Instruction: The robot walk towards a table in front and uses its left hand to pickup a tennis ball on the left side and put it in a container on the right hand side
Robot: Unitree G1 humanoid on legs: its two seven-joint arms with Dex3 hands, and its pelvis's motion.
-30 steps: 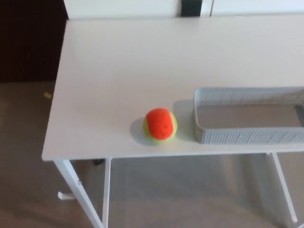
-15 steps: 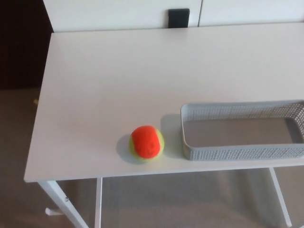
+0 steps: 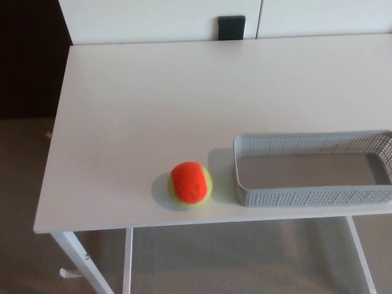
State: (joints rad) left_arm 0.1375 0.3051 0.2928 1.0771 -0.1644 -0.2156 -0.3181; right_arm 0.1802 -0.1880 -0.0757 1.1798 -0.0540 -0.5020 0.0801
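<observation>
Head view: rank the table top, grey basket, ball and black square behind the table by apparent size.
1. table top
2. grey basket, cut off at the right edge
3. ball
4. black square: it looks smallest, but it lies farther back, so its rank against the ball is unsure.

White panelling [image 3: 141, 18] is running along the far side, a thin upright seam splitting it in two. A small black rectangle [image 3: 231, 27] is sitting against it, just left of that seam. On the left a dark area [image 3: 27, 55] is looming, and grey-brown floor [image 3: 24, 196] is stretching below it, a small pale speck [image 3: 48, 133] lying there.
</observation>
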